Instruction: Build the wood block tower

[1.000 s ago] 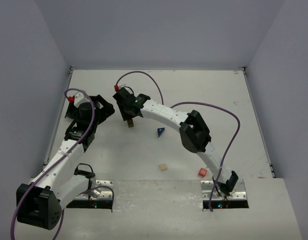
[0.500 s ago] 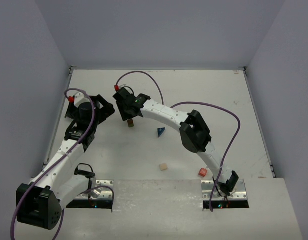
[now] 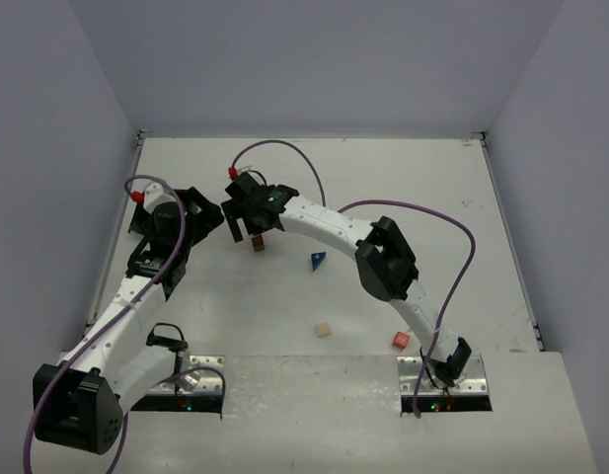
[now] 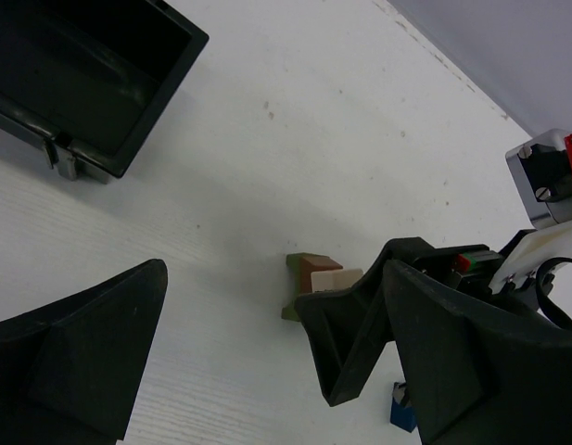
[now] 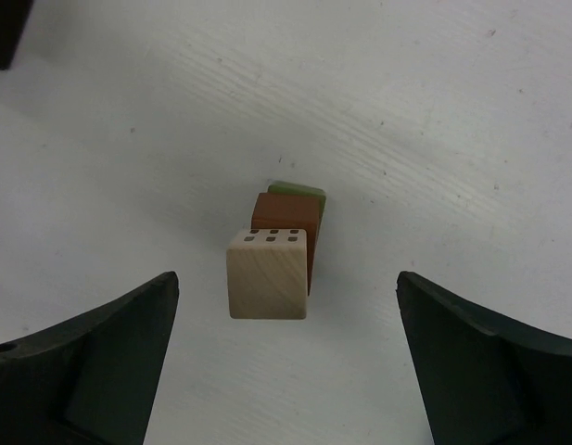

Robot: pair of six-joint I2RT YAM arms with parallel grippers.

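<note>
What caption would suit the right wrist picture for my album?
Open right claw flanks a tan cube stacked on a brown block and a green block.

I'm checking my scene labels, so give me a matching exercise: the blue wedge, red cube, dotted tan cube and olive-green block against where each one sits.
Things:
1 blue wedge
2 red cube
3 dotted tan cube
4 olive-green block

Places:
A bottom of the stack
B near the right arm's base
C top of the stack
D lying loose just right of the stack in the top view

Pairs: 1-D, 2-B, 3-C, 4-A
</note>
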